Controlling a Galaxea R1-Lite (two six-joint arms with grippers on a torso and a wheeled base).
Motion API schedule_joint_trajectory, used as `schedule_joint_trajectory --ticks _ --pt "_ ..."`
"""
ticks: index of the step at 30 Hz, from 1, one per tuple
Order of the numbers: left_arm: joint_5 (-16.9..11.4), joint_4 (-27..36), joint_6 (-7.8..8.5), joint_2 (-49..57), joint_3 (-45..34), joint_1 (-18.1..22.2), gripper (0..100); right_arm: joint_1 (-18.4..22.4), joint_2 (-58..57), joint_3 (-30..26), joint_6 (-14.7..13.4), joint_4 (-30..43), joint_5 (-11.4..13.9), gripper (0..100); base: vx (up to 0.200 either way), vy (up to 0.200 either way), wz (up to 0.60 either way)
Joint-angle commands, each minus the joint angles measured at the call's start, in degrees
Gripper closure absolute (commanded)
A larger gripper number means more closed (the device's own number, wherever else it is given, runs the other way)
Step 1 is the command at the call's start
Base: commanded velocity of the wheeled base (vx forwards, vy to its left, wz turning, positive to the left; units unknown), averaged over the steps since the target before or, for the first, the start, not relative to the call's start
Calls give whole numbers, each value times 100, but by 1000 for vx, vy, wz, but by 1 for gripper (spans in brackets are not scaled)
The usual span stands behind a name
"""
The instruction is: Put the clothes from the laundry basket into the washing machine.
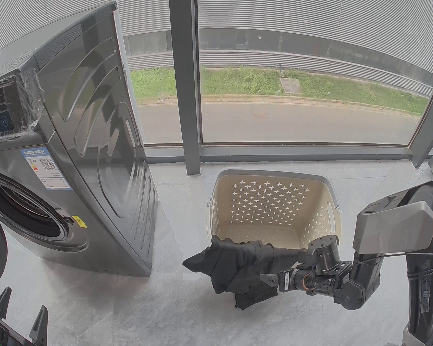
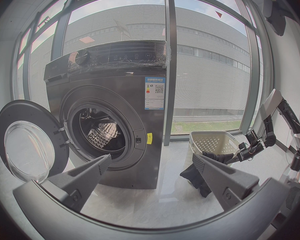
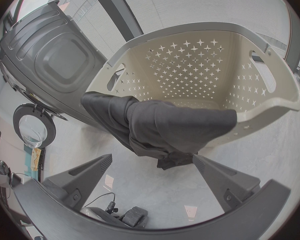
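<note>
Floor (image 1: 130,308): pale grey marbled tile. Carries a grey front-loading washing machine (image 1: 96,145), door open, and a cream star-perforated laundry basket (image 1: 269,200), standing apart beside the machine's side panel.

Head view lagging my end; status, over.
Left gripper open, right gripper open before dark garment. Garment draped over laundry basket rim. Washing machine door open.

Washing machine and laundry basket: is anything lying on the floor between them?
Just bare floor in the head view; the dark garment draped over the basket's front rim pokes toward it.
</note>
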State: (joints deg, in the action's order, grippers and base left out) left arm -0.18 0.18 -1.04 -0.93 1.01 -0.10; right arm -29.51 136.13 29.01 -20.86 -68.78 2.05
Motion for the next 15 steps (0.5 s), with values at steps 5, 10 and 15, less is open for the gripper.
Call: schedule_joint_trajectory --ticks 5,10,15 --pt "1 -1 -2 93 -84 1 0 33 54 307 -15 5 -3 0 0 0 0" --pt "1 -1 -2 93 -84 1 0 60 168 386 -15 -4 -11 0 0 0 0" --pt "1 -1 -2 93 -84 1 0 60 238 465 -24 -4 -11 0 0 0 0"
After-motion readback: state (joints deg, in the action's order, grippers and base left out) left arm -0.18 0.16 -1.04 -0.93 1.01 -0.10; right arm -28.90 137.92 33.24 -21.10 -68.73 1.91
